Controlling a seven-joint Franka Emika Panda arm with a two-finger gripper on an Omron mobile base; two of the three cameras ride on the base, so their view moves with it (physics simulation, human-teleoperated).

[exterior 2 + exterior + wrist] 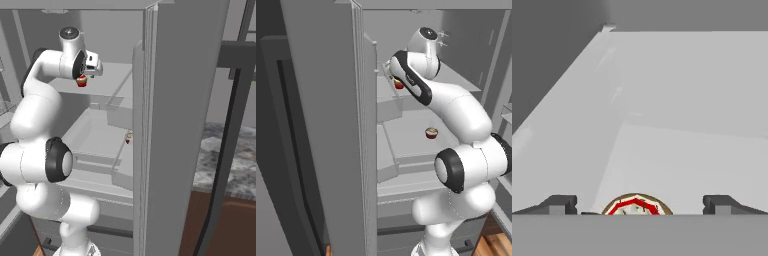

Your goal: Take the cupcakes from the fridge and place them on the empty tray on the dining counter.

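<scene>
Hand view: gripper (637, 204) seen with jaws spread wide, nothing gripped; red-topped cupcake (637, 205) sits between fingertips at 6 o'clock, on upper fridge shelf (687, 160). Left base view: tan-topped cupcake (431, 132) noted on lower shelf (406, 137), well apart, at 5 o'clock from red one.

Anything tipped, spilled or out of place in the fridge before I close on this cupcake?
Nothing stands out. The red-topped cupcake sits upright on the upper shelf, between the open gripper's fingers. The tan cupcake stands upright on the shelf below. No spill shows in the fridge.
</scene>
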